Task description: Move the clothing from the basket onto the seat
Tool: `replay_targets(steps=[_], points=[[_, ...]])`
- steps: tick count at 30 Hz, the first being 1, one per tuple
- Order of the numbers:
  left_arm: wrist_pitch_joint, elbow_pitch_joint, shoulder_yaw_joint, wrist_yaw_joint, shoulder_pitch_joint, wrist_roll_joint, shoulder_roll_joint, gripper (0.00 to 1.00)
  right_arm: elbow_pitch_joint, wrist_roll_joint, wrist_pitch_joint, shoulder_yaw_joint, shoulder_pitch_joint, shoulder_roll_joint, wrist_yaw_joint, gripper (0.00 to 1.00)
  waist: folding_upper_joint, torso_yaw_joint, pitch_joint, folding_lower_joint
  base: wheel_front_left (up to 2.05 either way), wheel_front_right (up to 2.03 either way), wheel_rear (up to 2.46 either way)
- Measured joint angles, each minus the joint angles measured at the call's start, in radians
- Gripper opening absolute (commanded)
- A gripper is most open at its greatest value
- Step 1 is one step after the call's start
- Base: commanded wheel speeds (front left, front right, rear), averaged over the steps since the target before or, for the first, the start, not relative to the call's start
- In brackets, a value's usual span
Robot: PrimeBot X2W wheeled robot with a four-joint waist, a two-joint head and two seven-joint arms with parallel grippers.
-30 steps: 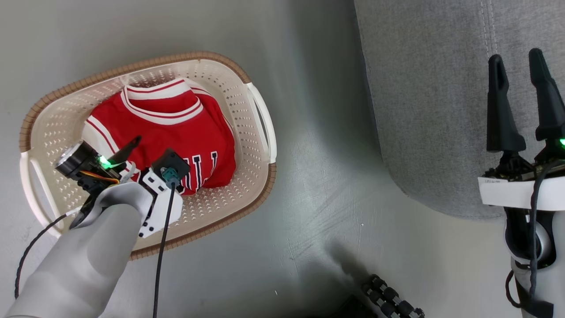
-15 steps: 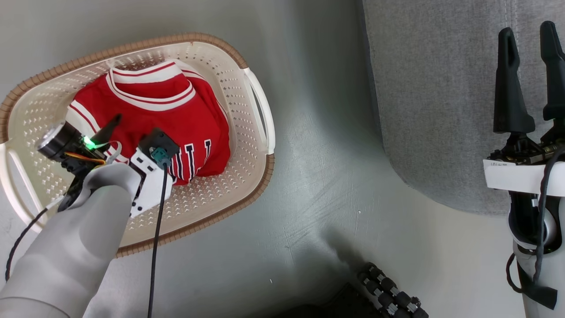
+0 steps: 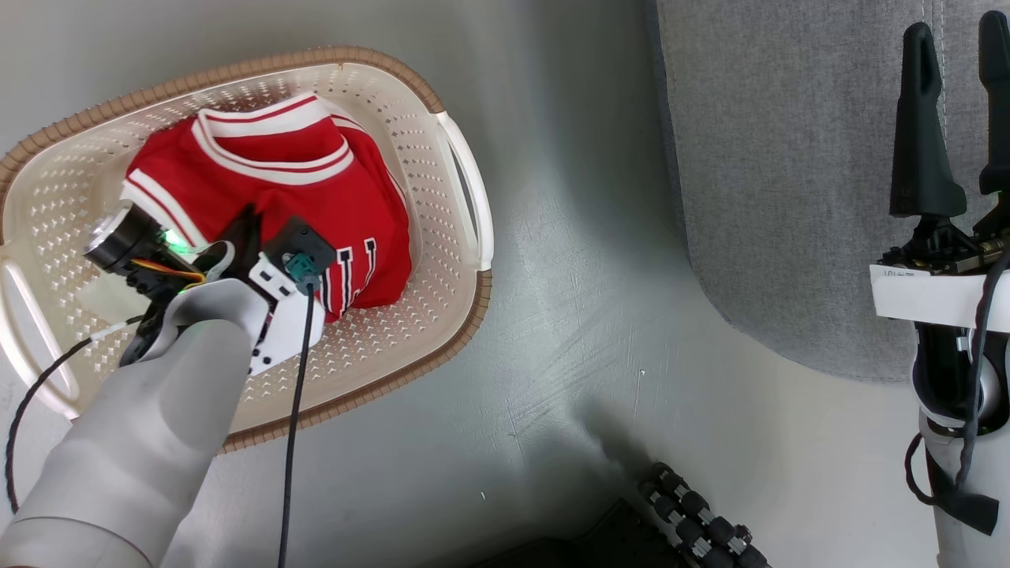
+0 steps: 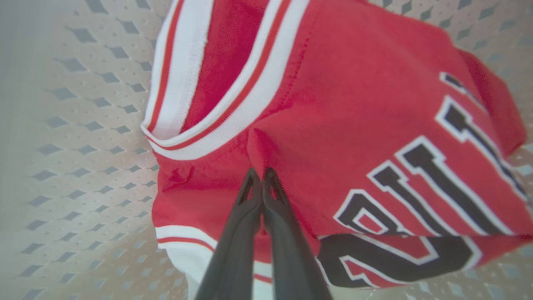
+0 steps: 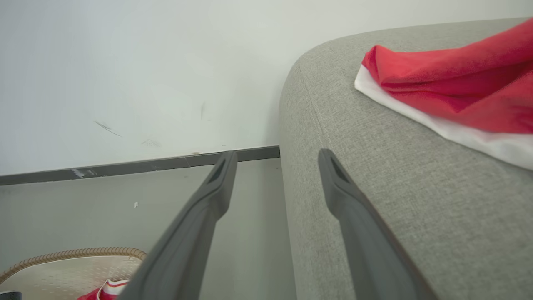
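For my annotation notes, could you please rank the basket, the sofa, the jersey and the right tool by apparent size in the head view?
1. basket and sofa: similar area; the sofa runs off the frame, so I leave them unranked.
2. jersey.
3. right tool, smallest, though probably nearer the camera.

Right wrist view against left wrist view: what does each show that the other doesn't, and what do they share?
Right wrist, not left: the open right gripper, the grey sofa with a red garment lying on it, wall and floor. Left wrist, not right: the left gripper shut on a fold of the jersey, beside its navy letters. Both: the cream basket with the jersey in it.
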Motion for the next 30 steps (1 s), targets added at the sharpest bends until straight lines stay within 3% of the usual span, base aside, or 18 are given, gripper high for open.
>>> replay_targets(steps=[6,12,22,30], points=[[-0.069,-0.040,0.008,0.001,0.000,-0.017,-0.022,0.00,0.009,0.000,0.000,-0.015,-0.017,0.004,0.000,1.00,0.0000,0.009,-0.012,0.0000,0.00,0.00,0.00],[-0.153,-0.092,0.033,0.029,0.019,-0.054,-0.025,0.00,0.010,0.000,0.000,-0.018,-0.037,0.005,0.000,1.00,-0.0001,0.026,-0.032,0.0000,0.00,0.00,0.00],[-0.271,-0.223,0.083,0.111,0.095,-0.095,-0.026,0.00,0.032,-0.007,0.000,-0.014,-0.042,-0.006,0.000,1.00,0.0000,0.067,-0.083,0.0000,0.00,0.00,0.00],[-0.289,-0.374,0.130,0.174,0.130,-0.123,-0.020,0.00,0.077,-0.011,0.000,0.019,-0.042,-0.046,0.000,1.00,0.0000,0.106,-0.141,0.0000,0.00,0.00,0.00]])
